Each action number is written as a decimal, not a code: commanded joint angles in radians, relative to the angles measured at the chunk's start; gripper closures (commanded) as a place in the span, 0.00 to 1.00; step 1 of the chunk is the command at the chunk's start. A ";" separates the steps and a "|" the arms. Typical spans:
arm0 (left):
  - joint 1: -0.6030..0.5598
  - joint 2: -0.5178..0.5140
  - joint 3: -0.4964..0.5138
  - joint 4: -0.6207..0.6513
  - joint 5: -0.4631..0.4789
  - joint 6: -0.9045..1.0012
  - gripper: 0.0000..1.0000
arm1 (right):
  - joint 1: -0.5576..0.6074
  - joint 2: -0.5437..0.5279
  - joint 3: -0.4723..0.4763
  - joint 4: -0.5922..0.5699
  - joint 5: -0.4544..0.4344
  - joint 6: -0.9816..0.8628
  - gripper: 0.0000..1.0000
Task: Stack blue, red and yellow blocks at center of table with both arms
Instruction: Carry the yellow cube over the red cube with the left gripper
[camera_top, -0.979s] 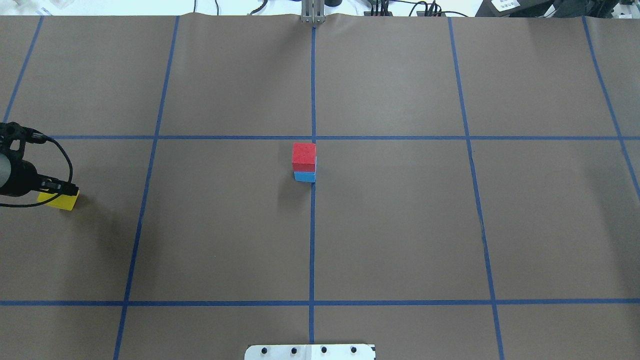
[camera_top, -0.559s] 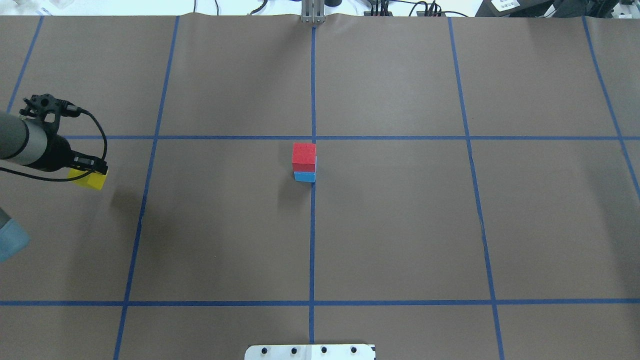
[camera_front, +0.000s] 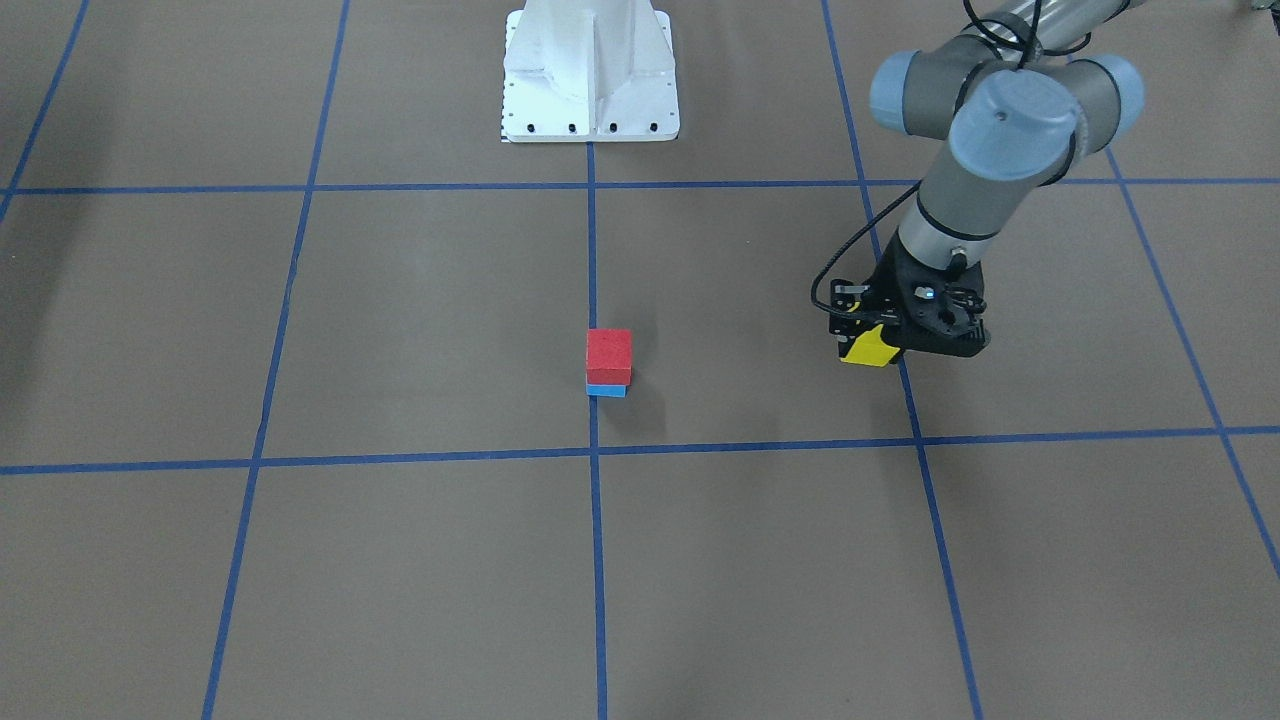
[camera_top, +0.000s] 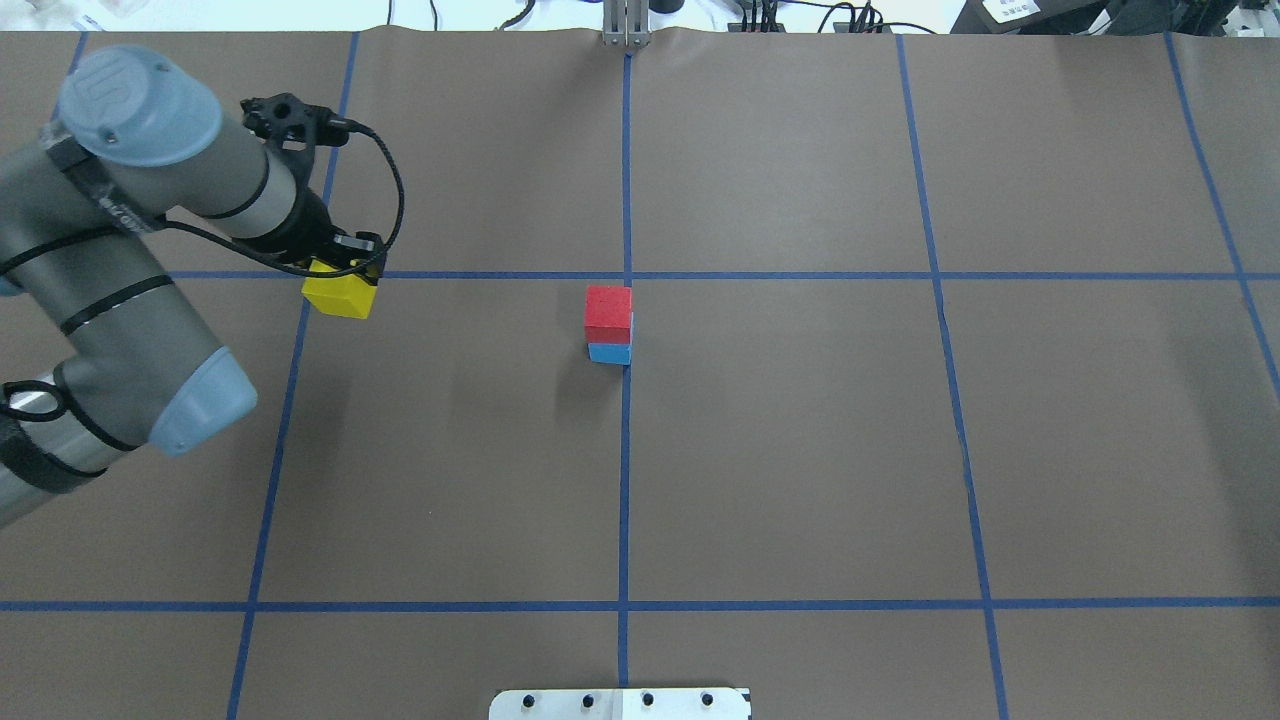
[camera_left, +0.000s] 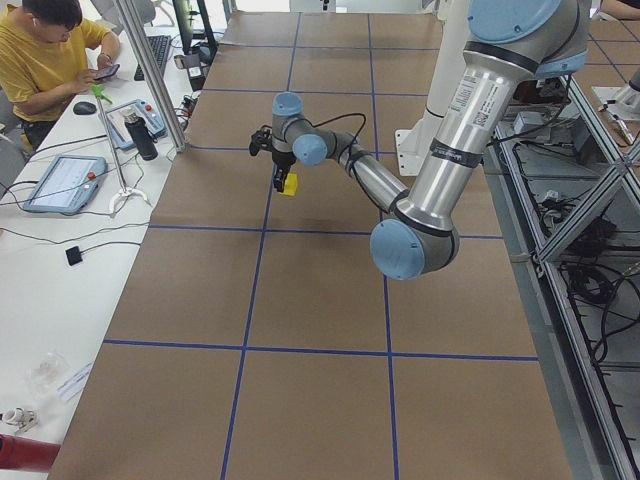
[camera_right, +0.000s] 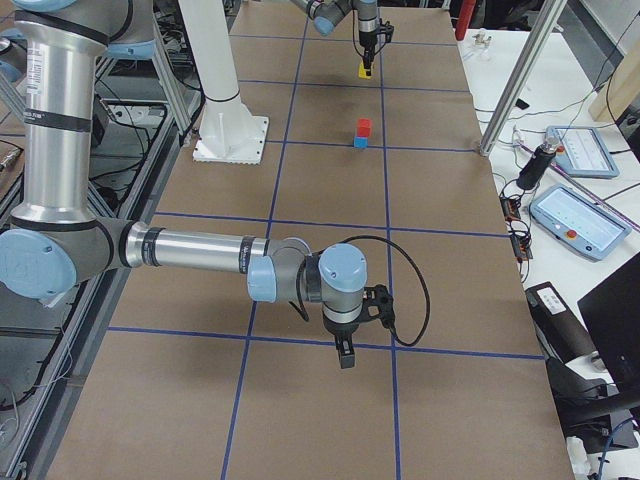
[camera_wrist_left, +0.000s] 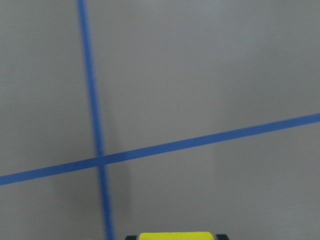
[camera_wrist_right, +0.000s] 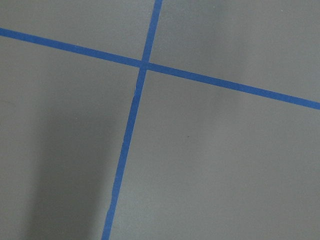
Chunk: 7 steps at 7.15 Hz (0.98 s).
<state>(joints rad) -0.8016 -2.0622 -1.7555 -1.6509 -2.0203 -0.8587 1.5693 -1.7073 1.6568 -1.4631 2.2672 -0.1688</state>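
A red block (camera_top: 608, 313) sits on a blue block (camera_top: 609, 354) at the table's centre, by the middle tape line; the pair also shows in the front view (camera_front: 609, 354). My left gripper (camera_top: 344, 288) is shut on a yellow block (camera_top: 341, 299) and holds it above the table, left of the stack and level with it. In the front view the yellow block (camera_front: 868, 347) is to the right of the stack. The left wrist view shows only its top edge (camera_wrist_left: 175, 235). My right gripper (camera_right: 345, 358) hangs far from the stack; I cannot tell its state.
Blue tape lines (camera_top: 625, 480) divide the brown table into squares. The robot's white base plate (camera_front: 590, 75) stands at the near edge. A person (camera_left: 50, 55) sits at a side desk with tablets (camera_left: 62, 182) beyond the table's far edge.
My left arm has carried the yellow block up and to the right, from the table's far left edge toward the stack. The red and blue blocks have not moved.
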 joint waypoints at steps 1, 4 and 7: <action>0.082 -0.169 0.025 0.094 0.000 -0.151 1.00 | 0.000 0.000 0.000 0.000 0.000 0.000 0.00; 0.165 -0.382 0.201 0.095 0.067 -0.353 1.00 | 0.000 0.000 0.000 0.001 0.000 0.000 0.00; 0.197 -0.421 0.240 0.092 0.100 -0.421 0.90 | 0.000 -0.002 0.000 0.001 0.000 -0.002 0.00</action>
<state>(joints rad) -0.6169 -2.4719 -1.5257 -1.5568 -1.9332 -1.2655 1.5692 -1.7083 1.6567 -1.4626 2.2672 -0.1698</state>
